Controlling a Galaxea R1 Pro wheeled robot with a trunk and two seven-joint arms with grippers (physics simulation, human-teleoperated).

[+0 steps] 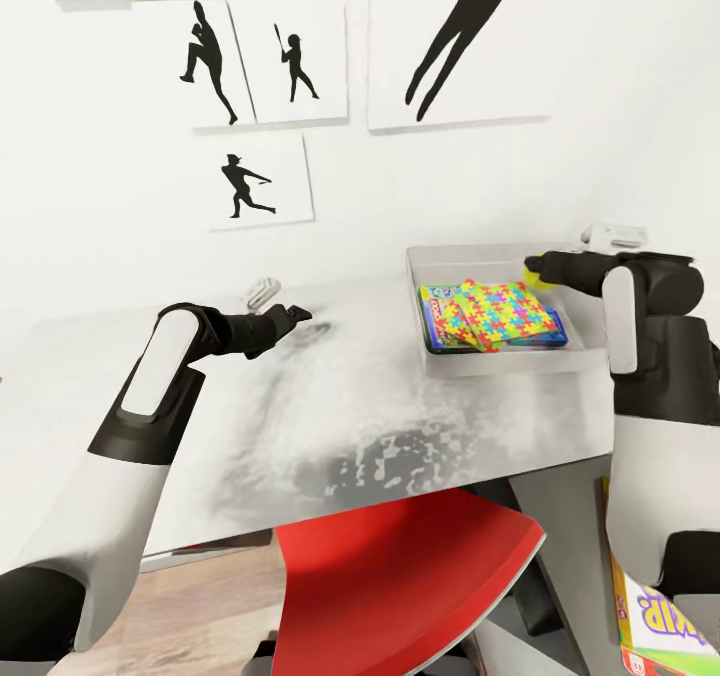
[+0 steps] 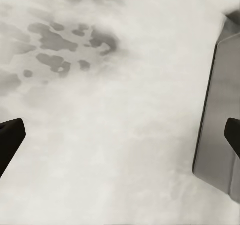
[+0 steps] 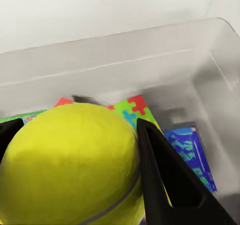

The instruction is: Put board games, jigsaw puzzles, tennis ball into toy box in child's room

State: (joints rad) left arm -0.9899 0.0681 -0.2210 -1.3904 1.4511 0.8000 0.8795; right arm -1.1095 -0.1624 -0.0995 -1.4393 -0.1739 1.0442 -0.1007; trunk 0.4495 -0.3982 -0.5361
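While my right gripper (image 3: 75, 170) clamps the tennis ball (image 3: 70, 160) above the toy box (image 1: 440, 256) | jigsaw puzzles (image 1: 490, 313) lie directly below | left gripper (image 1: 290, 313) spread, idle over the table (image 1: 330, 426)

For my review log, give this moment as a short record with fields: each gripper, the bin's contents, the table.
right gripper: shut on tennis ball, above toy box
left gripper: open, over table
toy box contents: jigsaw puzzles on top of a blue board game
floor: Skip-Bo box beside the table
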